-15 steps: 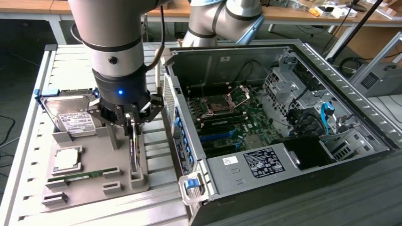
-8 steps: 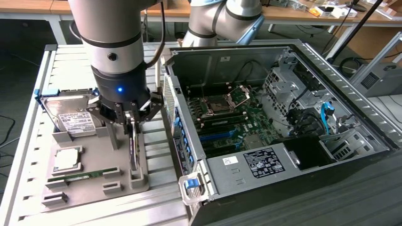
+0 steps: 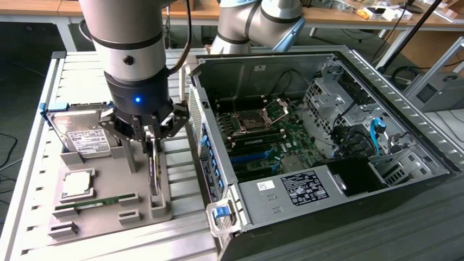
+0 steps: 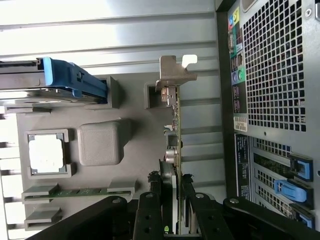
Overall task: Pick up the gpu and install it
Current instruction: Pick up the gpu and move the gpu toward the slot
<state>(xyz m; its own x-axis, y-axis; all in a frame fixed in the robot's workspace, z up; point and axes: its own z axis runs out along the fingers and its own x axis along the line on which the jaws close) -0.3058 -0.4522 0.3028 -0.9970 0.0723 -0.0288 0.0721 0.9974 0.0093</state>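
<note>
Above the grey fixture tray [image 3: 108, 176], the gripper [image 3: 154, 139] is pinching the gpu [image 3: 154, 174] by its top edge. The card is hanging on edge at the gripper's six o'clock, with its long axis running twelve to six. The open computer case [image 3: 239, 81] is waiting at three o'clock.

The slatted metal table [image 3: 185, 242] carries 1 grey parts tray [image 3: 108, 175] beside 1 open computer case [image 3: 239, 76].

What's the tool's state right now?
Tool: closed on the thin dark grey-black expansion card with silvery bracket, which hangs on edge above the grey plastic tray.
</note>
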